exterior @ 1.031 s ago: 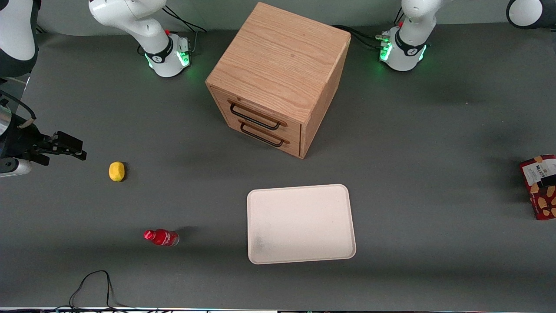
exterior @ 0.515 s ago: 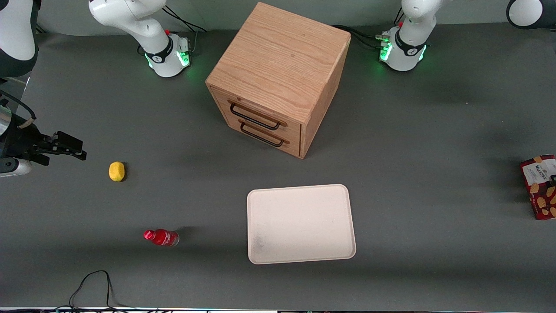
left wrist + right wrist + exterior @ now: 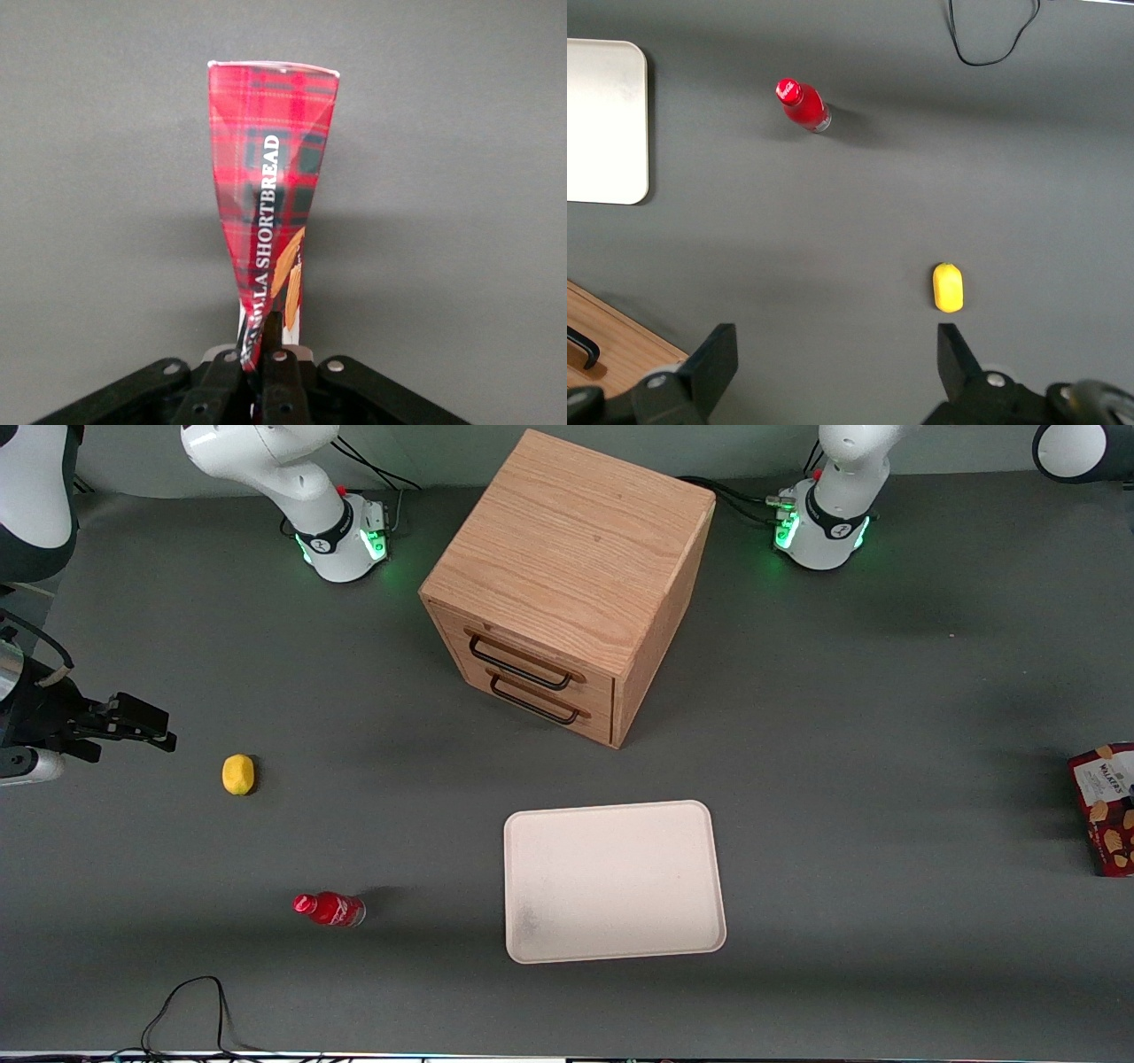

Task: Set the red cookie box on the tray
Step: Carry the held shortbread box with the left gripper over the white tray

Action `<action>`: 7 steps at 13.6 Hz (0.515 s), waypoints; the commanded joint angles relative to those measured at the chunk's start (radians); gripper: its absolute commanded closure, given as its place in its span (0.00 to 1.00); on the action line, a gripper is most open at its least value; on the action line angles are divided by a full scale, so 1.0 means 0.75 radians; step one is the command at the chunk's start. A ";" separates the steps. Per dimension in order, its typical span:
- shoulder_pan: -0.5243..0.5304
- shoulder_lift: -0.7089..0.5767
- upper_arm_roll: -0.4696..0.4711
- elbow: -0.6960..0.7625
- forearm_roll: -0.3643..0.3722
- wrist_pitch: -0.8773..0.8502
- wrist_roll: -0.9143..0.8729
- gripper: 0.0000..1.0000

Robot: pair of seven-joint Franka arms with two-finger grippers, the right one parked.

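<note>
The red cookie box (image 3: 1107, 808) shows at the right edge of the front frame, about mid-height, partly cut off by that edge, at the working arm's end of the grey worktop (image 3: 886, 735). Its white label panel sits at its upper end and the biscuit pictures below, so its long axis runs roughly up and down the frame, the top leaning slightly toward the centre.

In the wrist view the box (image 3: 270, 195) stands on end away from the camera, its tartan narrow side with the "SHORTBREAD" lettering running along its length. The gripper (image 3: 268, 350) has its fingers (image 3: 282, 367) clenched on the box's near end, pinching the carton in so that it narrows toward the grip, with grey worktop all around it.

Against the earlier front frames the box has slid a little farther toward the right edge and slightly lower, so less of it shows; a second ago a dark part of the gripper lay across its label, and that is now out of frame.

The tray (image 3: 614, 881) lies flat in the lower centre of the front frame, well apart from the box, nearer the camera than the wooden drawer cabinet (image 3: 567, 584). A yellow lemon (image 3: 237, 774) and a small red bottle (image 3: 330, 909) lie toward the parked arm's end, unmoved.
</note>
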 commanded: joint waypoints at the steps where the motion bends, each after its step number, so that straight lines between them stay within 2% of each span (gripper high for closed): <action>1: -0.057 -0.094 0.016 0.111 0.084 -0.254 0.001 1.00; 7: -0.141 -0.191 0.020 0.507 0.158 -0.899 -0.081 1.00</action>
